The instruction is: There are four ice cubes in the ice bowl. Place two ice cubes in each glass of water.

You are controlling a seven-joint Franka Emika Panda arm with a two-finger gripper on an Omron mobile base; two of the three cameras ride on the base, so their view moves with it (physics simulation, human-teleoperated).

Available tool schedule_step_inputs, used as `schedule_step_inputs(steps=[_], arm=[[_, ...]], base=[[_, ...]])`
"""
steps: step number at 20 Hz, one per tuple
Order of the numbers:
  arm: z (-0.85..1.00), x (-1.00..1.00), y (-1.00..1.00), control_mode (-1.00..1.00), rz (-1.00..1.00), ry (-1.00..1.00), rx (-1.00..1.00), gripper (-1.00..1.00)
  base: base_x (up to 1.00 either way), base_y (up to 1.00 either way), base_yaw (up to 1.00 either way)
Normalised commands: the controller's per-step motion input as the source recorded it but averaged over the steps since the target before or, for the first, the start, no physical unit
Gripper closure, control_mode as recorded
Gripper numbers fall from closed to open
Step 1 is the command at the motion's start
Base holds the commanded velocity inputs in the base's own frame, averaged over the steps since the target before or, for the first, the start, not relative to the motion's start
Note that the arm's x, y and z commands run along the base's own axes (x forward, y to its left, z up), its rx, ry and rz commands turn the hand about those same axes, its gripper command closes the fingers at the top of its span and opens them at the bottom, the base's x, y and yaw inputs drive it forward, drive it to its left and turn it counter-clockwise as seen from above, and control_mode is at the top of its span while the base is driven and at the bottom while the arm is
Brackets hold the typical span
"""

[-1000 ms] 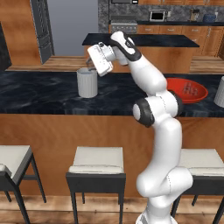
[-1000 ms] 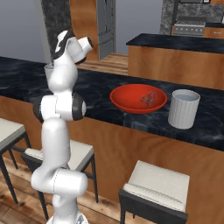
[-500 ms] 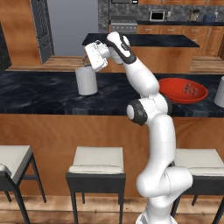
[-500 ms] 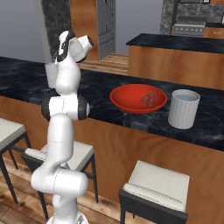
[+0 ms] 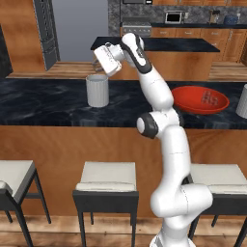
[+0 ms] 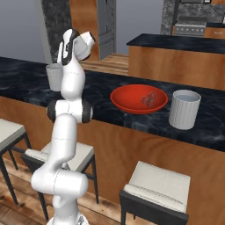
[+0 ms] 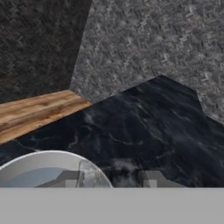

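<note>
Landmark: the red bowl (image 5: 200, 99) on the dark marbled surface (image 5: 43, 101).

Far left of the bowl, one ribbed glass (image 5: 97, 90) stands upright on the surface. The hand (image 5: 99, 61) hangs above this glass, just over its rim and slightly to its right in the left base view. In the hand view the glass rim shows at lower left, with water inside, and the left fingertip shows over the opening, the right one over the surface. The fingers stand apart; whether an ice cube sits between them cannot be told.

In the right base view the same glass (image 6: 54, 76) is partly hidden behind the arm, left of the bowl.

The bowl sits on the surface with pale ice cubes (image 6: 148, 98) lying inside it, right of its centre; their count cannot be told.

Just right of the bowl stands the second glass (image 6: 184, 109), upright, near the bowl but not touching it, with water visible at its top.

Three stools (image 5: 107, 179) stand below the surface edge.
</note>
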Motion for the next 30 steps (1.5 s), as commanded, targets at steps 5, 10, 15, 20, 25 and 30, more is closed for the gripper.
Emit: schedule_step_inputs(steps=[5, 10, 15, 20, 25, 30], arm=[[-0.09, -0.07, 0.0, -1.0, 0.0, 0.0, 0.0, -1.0], [-0.12, 0.0, 0.0, -1.0, 0.0, 0.0, 0.0, -1.0], [-0.01, 0.0, 0.0, -1.0, 0.01, -0.02, 0.0, -1.0], [0.04, -0.34, 0.0, -1.0, 0.02, -0.08, 0.01, -1.0], [0.24, -0.98, -0.32, -1.0, 0.02, -0.15, 0.01, -1.0], [-0.04, -1.0, -0.98, -1.0, -0.08, -0.22, 0.01, -1.0]], base=[[0.0, 0.0, 0.0], [0.0, 0.0, 0.0], [0.0, 0.0, 0.0], [0.0, 0.0, 0.0], [0.0, 0.0, 0.0], [0.0, 0.0, 0.0]])
